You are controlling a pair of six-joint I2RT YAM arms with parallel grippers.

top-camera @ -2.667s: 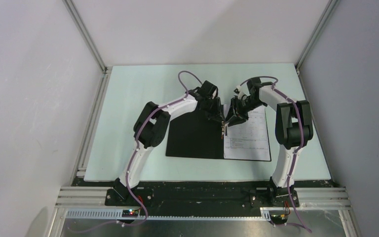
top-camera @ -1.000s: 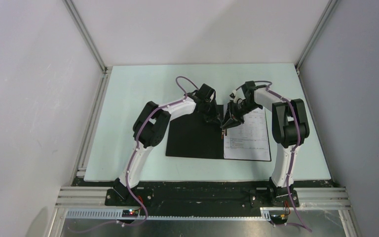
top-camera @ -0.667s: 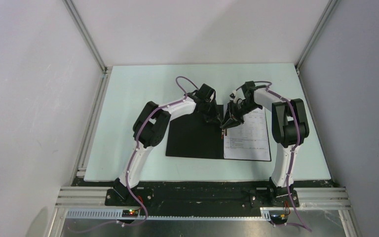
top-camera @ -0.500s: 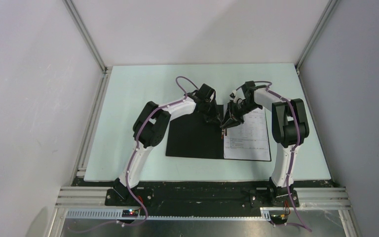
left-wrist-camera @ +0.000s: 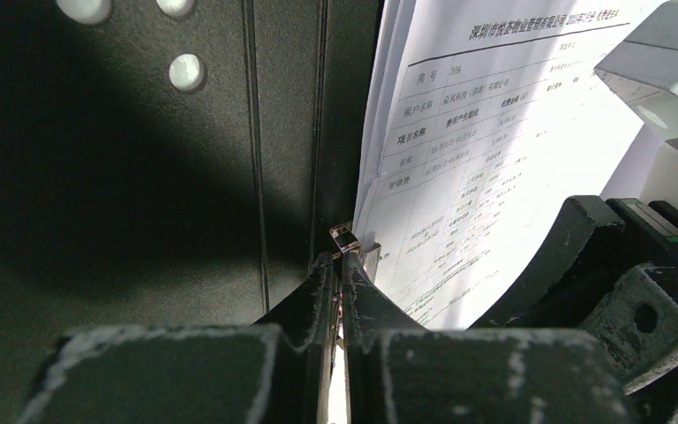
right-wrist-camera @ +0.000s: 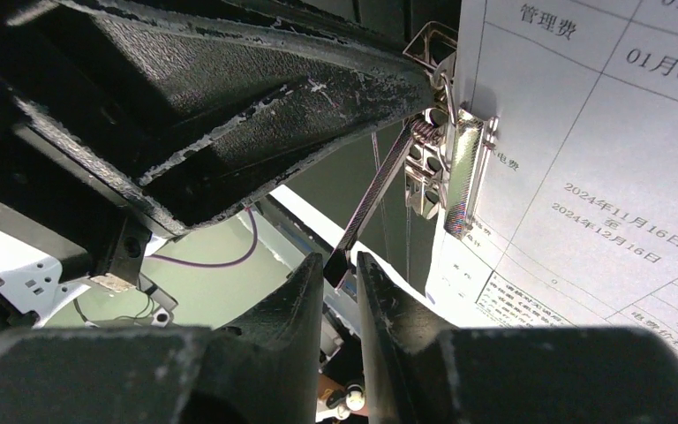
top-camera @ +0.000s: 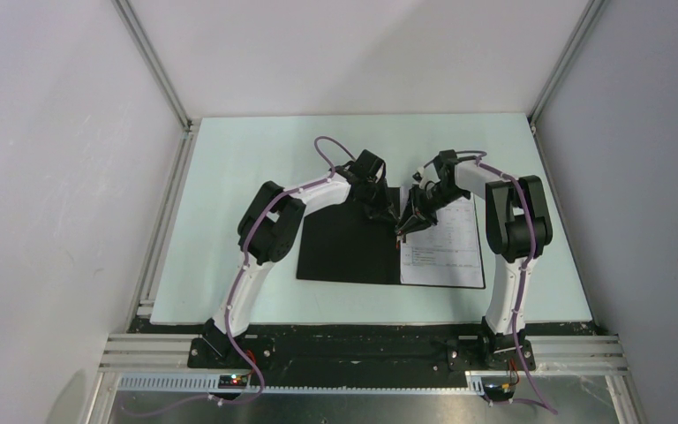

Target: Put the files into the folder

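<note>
- Folder (top-camera: 344, 252), thin and flat, lies open with its black inside facing up on the pale green desk (top-camera: 229, 177). It is about midway between the desk's left and right edges and close to the near edge, with its long sides parallel to that edge.
- White printed sheets (top-camera: 446, 252), covered in black tables and Chinese text, lie flat on the folder's right half. Their left edge runs along the spine.
- A shiny metal clip (right-wrist-camera: 463, 168) sits on that left edge of the sheets, in the farther half of the spine. A thin metal lever (right-wrist-camera: 380, 190) slants off it, away from the paper.
- The left arm's fingers (left-wrist-camera: 340, 268) are clenched together. A small metal tab of the clip is pinched at their tips, right at the spine beside the paper's edge.
- The right arm's fingers (right-wrist-camera: 340, 265) are drawn in to a narrow slit and sit either side of the free end of the lever.
- From above, the white left arm (top-camera: 256, 238) and the white right arm (top-camera: 516, 221) lean in from either side. The two sets of fingers come tip to tip over the spine, very close together, but I cannot tell whether they touch.
- A purple cable (top-camera: 327, 146) loops along the left arm.
</note>
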